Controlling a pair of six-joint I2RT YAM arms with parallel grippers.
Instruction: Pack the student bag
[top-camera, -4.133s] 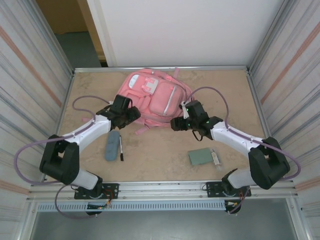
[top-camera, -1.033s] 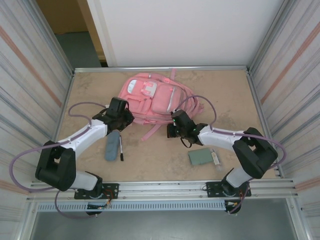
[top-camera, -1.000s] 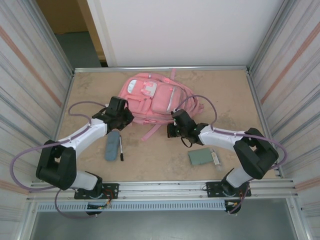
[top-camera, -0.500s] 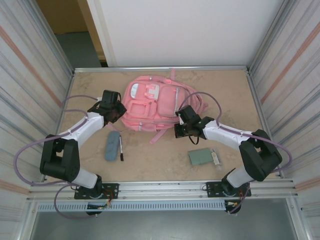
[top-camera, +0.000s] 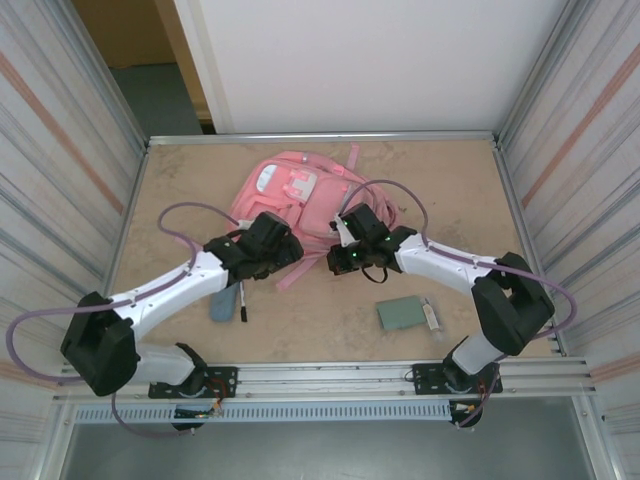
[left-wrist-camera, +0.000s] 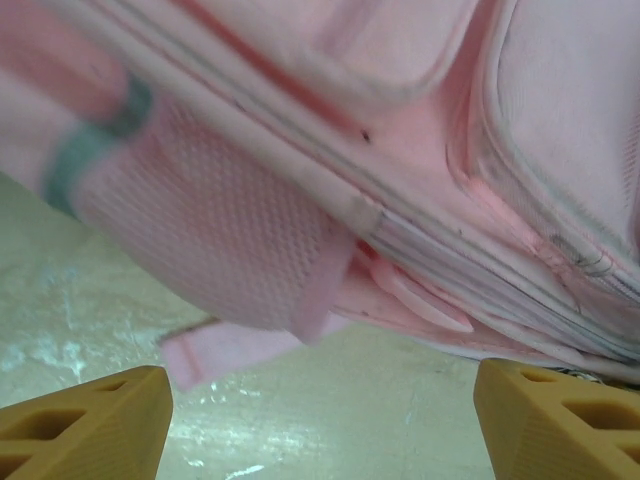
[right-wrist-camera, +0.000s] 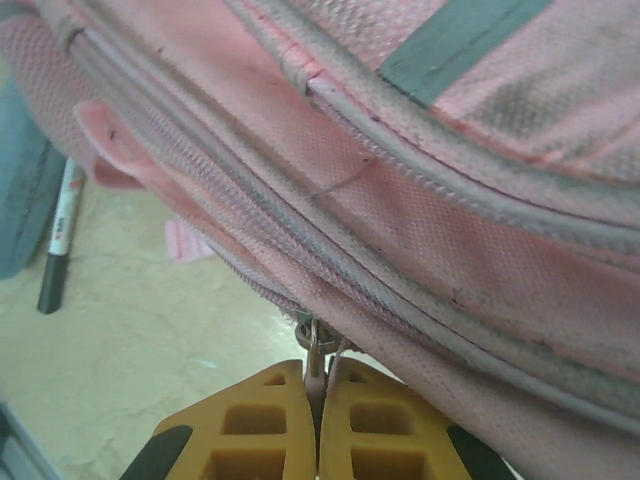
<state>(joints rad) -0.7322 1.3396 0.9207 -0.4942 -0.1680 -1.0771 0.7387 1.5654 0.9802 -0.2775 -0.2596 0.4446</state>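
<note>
— Bag (top-camera: 300, 190): where does it lie, and why are both arms at it?
— Flat on the table (top-camera: 450, 190), its near edge right up against both pincers. The right pincer (right-wrist-camera: 320, 400) is clamped on the zip pull (right-wrist-camera: 315, 345), straight ahead of its tips. I'd judge that's to run the zip and open the main compartment.
— And the left pincer (left-wrist-camera: 320, 405)?
— Jaws wide, nothing between them. The mesh pocket (left-wrist-camera: 220, 240) hangs just above and ahead of it. It's likely placed to pin the fabric so the zip doesn't drag the whole bag along.
— The things to pack?
— A pen (right-wrist-camera: 60, 235) and a case (right-wrist-camera: 18, 190) lie left of the right pincer, outside the bag.
</note>
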